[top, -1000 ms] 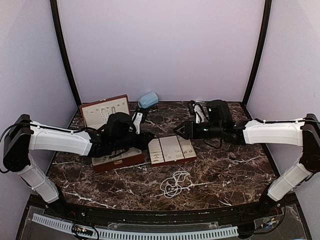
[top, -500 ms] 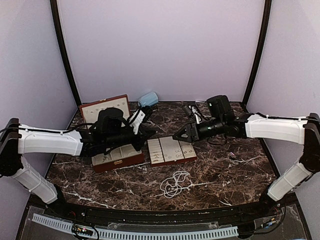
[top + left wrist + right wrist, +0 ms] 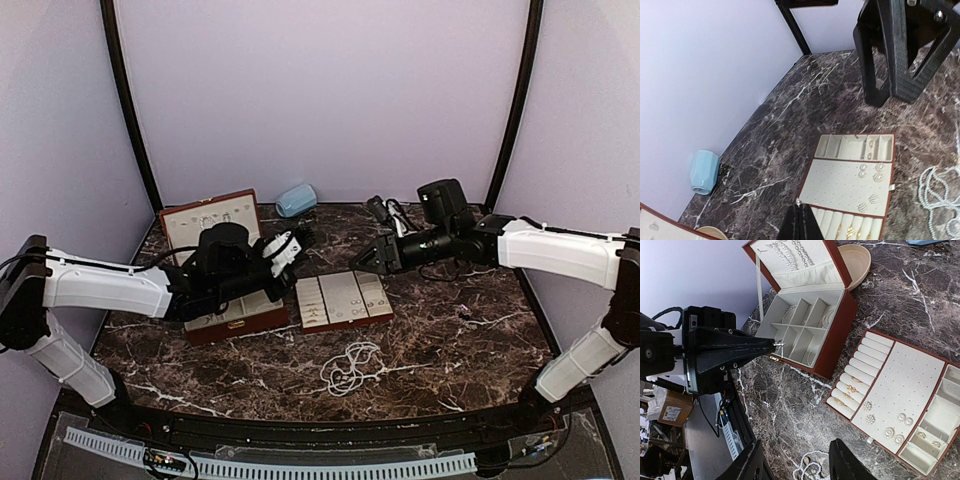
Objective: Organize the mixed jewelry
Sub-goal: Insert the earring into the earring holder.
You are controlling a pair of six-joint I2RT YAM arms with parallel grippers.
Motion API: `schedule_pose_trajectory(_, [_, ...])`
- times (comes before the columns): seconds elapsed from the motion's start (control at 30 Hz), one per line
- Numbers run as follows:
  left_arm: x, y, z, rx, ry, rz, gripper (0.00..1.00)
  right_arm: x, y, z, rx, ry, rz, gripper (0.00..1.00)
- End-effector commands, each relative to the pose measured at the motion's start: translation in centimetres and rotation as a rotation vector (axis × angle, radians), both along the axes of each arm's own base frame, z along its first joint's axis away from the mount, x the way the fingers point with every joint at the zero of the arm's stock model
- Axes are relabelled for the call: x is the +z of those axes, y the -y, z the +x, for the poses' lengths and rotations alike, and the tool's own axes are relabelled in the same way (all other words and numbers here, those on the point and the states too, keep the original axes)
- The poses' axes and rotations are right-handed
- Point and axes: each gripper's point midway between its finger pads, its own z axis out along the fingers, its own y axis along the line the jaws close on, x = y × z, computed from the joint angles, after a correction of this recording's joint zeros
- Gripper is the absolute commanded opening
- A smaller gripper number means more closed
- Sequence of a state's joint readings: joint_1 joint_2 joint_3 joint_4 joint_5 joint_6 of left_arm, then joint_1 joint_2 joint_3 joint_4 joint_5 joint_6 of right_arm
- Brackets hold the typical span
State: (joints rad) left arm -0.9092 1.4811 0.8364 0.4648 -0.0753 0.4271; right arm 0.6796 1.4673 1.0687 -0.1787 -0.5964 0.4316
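Left gripper (image 3: 776,345) pinched on a tiny silvery piece (image 3: 779,344), raised beside the open case (image 3: 836,340). Right gripper (image 3: 797,442) half open near the earring tray (image 3: 910,385).

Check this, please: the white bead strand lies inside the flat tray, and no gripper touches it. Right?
Wrong place: the top external view shows the bead strand on the table, in front of the flat tray. Neither the left gripper nor the right gripper touches it.
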Motion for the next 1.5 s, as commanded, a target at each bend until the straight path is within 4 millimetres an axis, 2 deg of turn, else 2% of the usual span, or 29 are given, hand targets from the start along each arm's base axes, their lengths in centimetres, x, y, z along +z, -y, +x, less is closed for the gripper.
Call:
schedule_pose_trajectory(0.0, [-1.3,-0.3,0.8,0.043,0.133,0.108,0.00,1.0,0.4,0.7,-0.056,0.034,0.028,0.46])
schedule_pose_trajectory(0.2, [-4.1,0.2,1.1,0.060,0.165,0.202,0.00,1.5,1.9,1.7,-0.145,0.085,0.025,0.46])
schedule_pose_trajectory(0.43, [-6.8,1.9,1.4,0.073,0.130,0.220,0.00,1.9,7.0,3.8,-0.332,0.103,0.061,0.45])
schedule_pose_trajectory(0.63, [-8.5,3.2,1.3,0.062,0.100,0.212,0.00,1.7,9.2,4.0,-0.387,0.103,0.103,0.45])
schedule_pose_trajectory(1.0, [-11.8,4.5,1.4,0.038,0.049,0.254,0.00,1.0,9.7,4.6,-0.385,0.073,0.147,0.45])
schedule_pose_trajectory(1.27, [-12.7,3.8,3.1,0.124,0.092,0.310,0.00,0.8,9.8,4.7,-0.385,0.063,0.164,0.45])
schedule_pose_trajectory(1.47, [-13.1,3.9,3.6,0.148,0.081,0.312,0.00,0.6,10.0,4.6,-0.389,0.056,0.168,0.45])
